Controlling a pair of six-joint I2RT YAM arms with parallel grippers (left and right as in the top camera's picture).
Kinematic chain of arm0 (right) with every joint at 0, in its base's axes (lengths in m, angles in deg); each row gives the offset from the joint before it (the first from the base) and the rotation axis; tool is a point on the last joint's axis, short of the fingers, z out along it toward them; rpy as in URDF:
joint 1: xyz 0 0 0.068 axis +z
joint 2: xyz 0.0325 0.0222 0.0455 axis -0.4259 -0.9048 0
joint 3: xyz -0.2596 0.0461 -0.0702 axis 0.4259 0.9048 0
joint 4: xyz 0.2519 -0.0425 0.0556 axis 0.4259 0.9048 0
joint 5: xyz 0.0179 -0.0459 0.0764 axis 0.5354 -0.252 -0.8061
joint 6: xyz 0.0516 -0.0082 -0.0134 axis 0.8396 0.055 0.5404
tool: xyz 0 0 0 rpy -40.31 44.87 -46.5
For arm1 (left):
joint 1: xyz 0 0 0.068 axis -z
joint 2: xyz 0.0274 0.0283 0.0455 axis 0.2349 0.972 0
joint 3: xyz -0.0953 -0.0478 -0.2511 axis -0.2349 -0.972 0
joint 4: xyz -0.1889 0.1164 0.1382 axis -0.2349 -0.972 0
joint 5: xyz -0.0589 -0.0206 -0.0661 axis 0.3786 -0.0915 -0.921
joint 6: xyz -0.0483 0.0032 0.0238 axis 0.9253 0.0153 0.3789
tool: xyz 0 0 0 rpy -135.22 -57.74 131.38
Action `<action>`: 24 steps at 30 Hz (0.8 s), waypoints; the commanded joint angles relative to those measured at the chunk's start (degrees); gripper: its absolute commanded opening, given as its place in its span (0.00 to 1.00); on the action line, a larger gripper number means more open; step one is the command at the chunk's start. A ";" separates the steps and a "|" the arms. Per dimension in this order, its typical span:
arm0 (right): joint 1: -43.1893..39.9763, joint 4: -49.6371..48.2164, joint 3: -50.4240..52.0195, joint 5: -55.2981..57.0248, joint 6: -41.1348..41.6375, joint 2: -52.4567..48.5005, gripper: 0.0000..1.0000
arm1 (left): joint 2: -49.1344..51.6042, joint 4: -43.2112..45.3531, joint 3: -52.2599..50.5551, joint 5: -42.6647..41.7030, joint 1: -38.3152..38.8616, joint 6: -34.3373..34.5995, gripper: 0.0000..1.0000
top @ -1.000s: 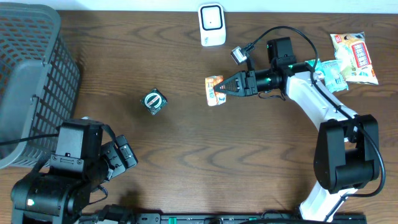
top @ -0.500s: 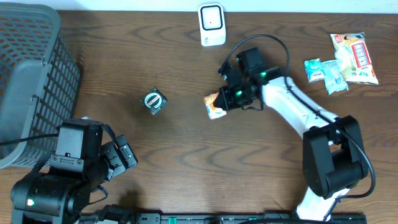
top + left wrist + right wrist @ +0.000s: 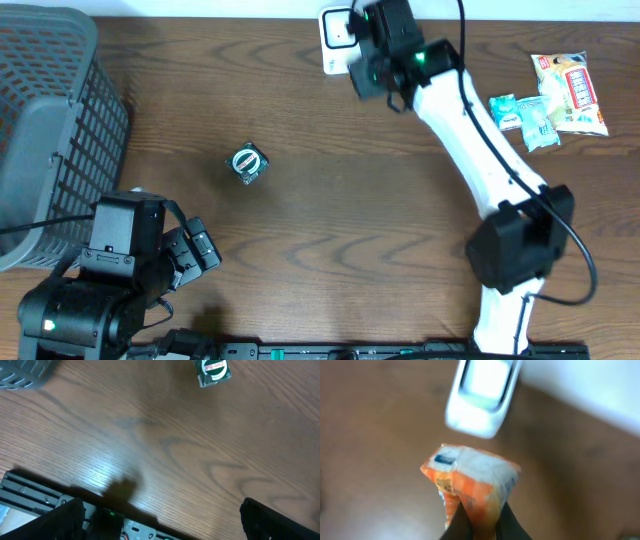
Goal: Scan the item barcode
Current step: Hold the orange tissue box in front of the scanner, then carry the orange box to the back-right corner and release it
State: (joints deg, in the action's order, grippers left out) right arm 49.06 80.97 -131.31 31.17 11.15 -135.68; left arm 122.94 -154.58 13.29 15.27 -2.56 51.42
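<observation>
**Orange packet [image 3: 472,477] held up close to the scanner**

Pinched by its lower end, the packet sticks out forward from the right gripper [image 3: 479,519], whose two dark fingers [image 3: 454,529] are closed tight on the crimped foil. Its far end fans out wider than the gripped end, and a small dark label patch shows on the upper left corner, though the blur makes any print unreadable. Just beyond the packet stands the white scanner [image 3: 482,395], its pale window facing the packet; the right wrist view shows a narrow strip of brown table between the two, so they are near but apart.

From overhead, the right arm [image 3: 460,120] stretches across to the far edge of the table [image 3: 400,230], and its wrist covers part of the scanner [image 3: 335,30]; the packet itself is hidden beneath the arm in that view.

The left gripper [image 3: 160,507] sits at the near left corner with its fingers spread wide and nothing between them. A small green-and-white box [image 3: 248,163] lies on the wood ahead of it, well apart from the packet. A grey mesh basket [image 3: 50,110] stands at the left edge, and more snack packets [image 3: 570,90] lie at the far right.
</observation>
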 commanded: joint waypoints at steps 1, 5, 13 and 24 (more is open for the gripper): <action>0.39 -5.77 -1.42 11.58 -11.78 -5.92 0.01 | -0.04 -0.15 -0.04 0.31 0.04 0.26 0.97; 1.62 -19.30 -1.42 17.90 -27.69 -10.10 0.01 | -0.04 -0.15 -0.04 0.31 0.04 0.24 0.98; 2.12 -39.34 -1.40 18.10 -41.48 -16.17 0.01 | -0.04 -0.15 -0.04 0.31 0.04 0.24 0.98; 2.05 -43.25 -1.40 16.31 -45.00 -18.84 0.01 | -0.04 -0.15 -0.04 0.31 0.04 0.26 0.98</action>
State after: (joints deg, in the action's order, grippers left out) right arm 50.96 38.21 -132.07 47.66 -32.32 -153.41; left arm 122.94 -154.58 13.29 15.27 -2.54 51.42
